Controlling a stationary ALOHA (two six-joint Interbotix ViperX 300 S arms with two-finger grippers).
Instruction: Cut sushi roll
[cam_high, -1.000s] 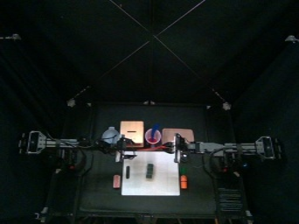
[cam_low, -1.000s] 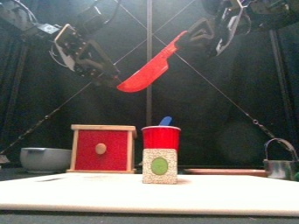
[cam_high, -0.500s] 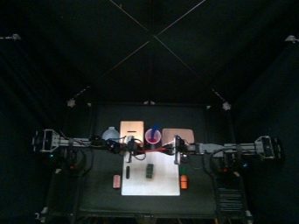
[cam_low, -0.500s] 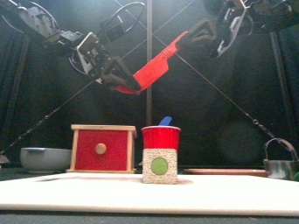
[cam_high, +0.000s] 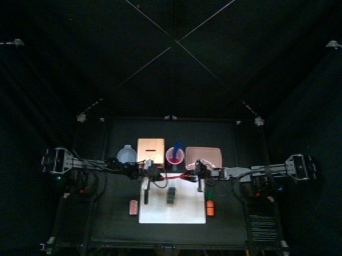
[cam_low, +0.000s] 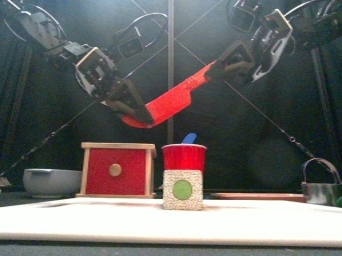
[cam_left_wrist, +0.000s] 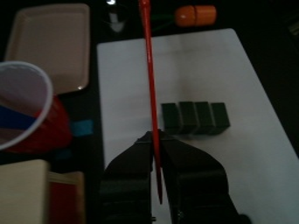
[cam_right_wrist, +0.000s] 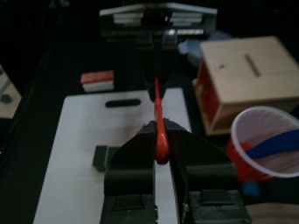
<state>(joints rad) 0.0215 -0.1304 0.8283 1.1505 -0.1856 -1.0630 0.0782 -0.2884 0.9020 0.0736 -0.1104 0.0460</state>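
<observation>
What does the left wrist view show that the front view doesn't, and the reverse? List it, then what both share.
Only the left wrist view: the orange block beyond the board's far end. Only the front view: the grey bowl at the table's side. Both: the red knife, the red cup, the metal mug, the white board and the sushi roll.
</observation>
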